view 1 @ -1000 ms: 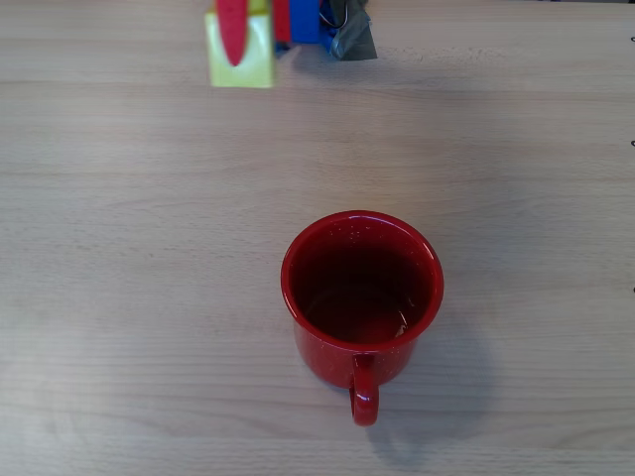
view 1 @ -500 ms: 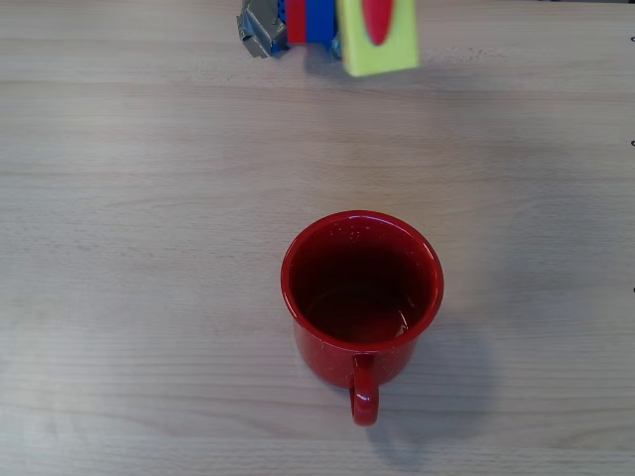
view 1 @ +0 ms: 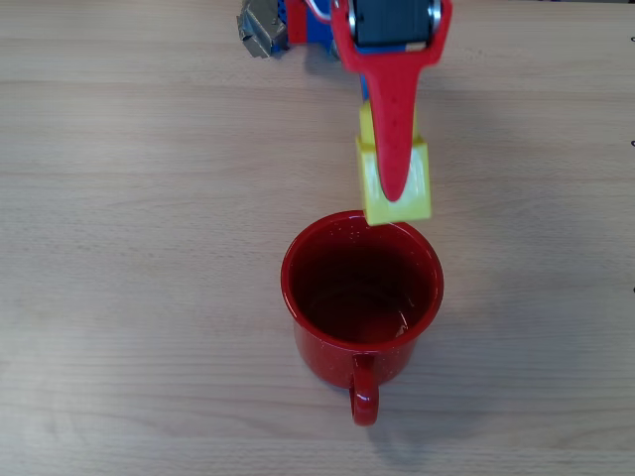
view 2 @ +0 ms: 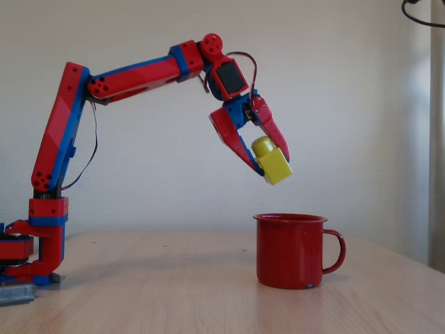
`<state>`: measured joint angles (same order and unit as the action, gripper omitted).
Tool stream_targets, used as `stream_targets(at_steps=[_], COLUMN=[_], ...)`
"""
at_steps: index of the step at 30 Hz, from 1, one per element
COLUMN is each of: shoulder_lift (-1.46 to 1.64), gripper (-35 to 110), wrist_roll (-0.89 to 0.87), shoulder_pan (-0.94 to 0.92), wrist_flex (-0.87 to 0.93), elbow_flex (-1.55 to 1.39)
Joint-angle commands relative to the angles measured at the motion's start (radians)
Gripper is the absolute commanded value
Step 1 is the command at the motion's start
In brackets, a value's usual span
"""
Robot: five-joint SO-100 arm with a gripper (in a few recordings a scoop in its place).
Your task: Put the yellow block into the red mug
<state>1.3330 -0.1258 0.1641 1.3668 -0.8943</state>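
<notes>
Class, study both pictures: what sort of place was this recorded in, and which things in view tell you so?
Probably a plain indoor workbench or hobby lab: a bare wooden table, a blank pale wall, and a small tabletop arm whose hand holds a yellow block above a red mug.

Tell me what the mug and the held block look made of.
The red mug looks like glossy enamelled metal: faint pale speckles, thin rolled rim, shiny reflections inside. The yellow block, clamped in the gripper, looks like smooth moulded plastic with a round stud, likely a toy brick.
</notes>
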Motion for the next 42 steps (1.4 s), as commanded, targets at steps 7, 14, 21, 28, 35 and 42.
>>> stream_targets(at_steps=[7,14,21,28,35,42], shoulder_lift=[-0.104,-0.167,-0.195,-0.204,-0.202,-0.195], gripper=[0,0,13,31,38,39], wrist_roll=[-0.002,-0.006,-0.003,0.031,0.048,0.052], shoulder_pan=[-0.048,-0.064,-0.066,-0.051,-0.044,-0.043], wrist_flex=[-0.026,-0.025,-0.025,-0.018,-0.02,-0.02], elbow_flex=[0.152,0.158,0.147,0.144,0.144,0.144])
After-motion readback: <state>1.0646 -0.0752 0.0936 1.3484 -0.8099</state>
